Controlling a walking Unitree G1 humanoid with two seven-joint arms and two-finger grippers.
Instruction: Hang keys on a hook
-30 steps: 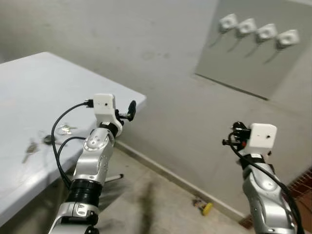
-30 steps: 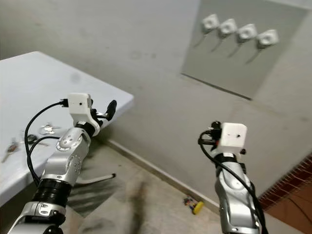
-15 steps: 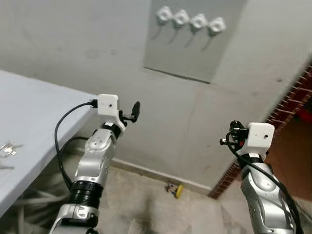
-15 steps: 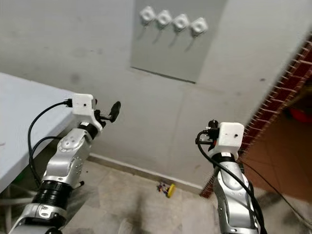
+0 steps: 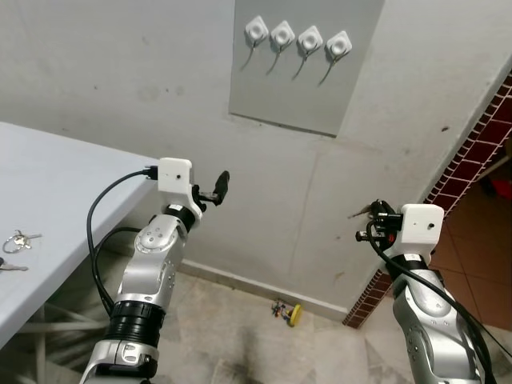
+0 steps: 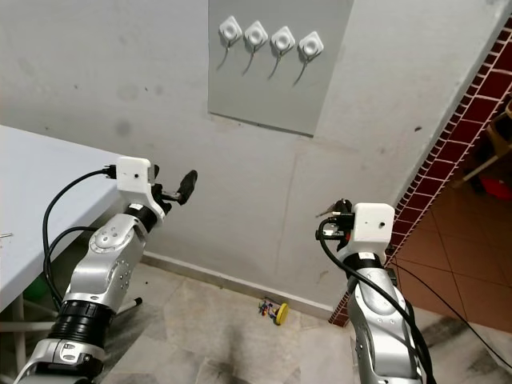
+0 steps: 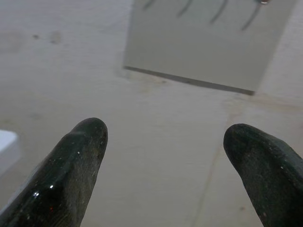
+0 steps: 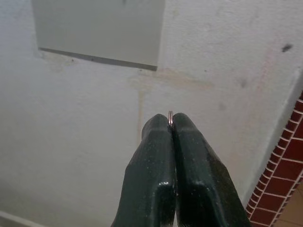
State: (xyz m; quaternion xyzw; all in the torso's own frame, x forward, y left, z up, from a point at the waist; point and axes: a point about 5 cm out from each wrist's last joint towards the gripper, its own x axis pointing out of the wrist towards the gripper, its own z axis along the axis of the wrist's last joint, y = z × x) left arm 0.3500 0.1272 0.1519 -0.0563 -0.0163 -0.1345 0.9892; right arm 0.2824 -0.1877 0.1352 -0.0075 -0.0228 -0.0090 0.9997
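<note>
— Where are the keys (image 5: 362, 213) right now?
— Pinched in the right gripper (image 8: 171, 124). In the right wrist view its jaws are pressed flat together, and a thin sliver of metal pokes out at the very tips. From the head camera a small metal piece sticks out of that gripper toward the wall.
— And the hooks?
— Four white hooks (image 5: 297, 38) sit in a row across the top of a grey panel (image 5: 304, 88) on the wall, high above both arms. The right gripper hangs well below the panel and off to its right, near the brick edging (image 5: 468, 160).
— What about the other arm?
— The left gripper (image 7: 165, 142) is raised, pointing at the wall under the panel. Jaws spread wide, nothing between them, touching nothing; the panel's lower edge shows beyond the fingertips (image 7: 90, 135).
— Anything else around?
— A white tabletop (image 5: 56, 184) on the left carries another key ring (image 5: 19, 238) near its edge, well apart from both grippers. Down on the floor by the wall lies a small yellow object (image 5: 293, 313).
</note>
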